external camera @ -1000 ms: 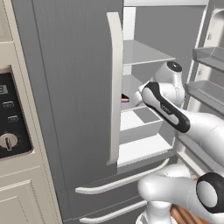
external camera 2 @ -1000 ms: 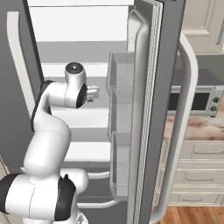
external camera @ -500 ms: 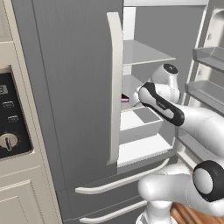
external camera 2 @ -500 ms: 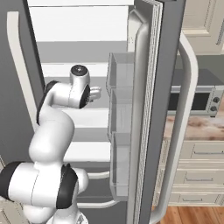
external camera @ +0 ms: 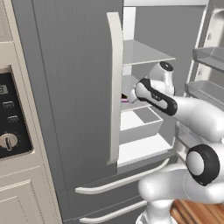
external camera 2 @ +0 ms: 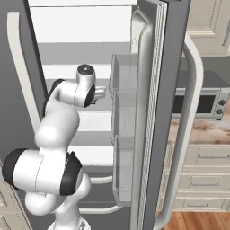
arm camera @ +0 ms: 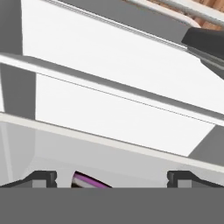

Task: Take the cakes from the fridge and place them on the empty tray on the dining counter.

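No lettering is readable; the oven panel [external camera: 11, 127] shows only blurred marks.

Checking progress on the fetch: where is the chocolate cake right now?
The chocolate cake lies on a middle shelf inside the fridge, peeking from behind the closed left door in the left base view; in the hand view it sits between the open gripper fingertips.

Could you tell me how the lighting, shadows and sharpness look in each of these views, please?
Left base view: flat, even rendered light, soft grey shading inside the fridge, no glare. Right base view: equally even, edges slightly soft. Hand view: bright white shelves, the cake cut off at the bottom between the open end effector tips.
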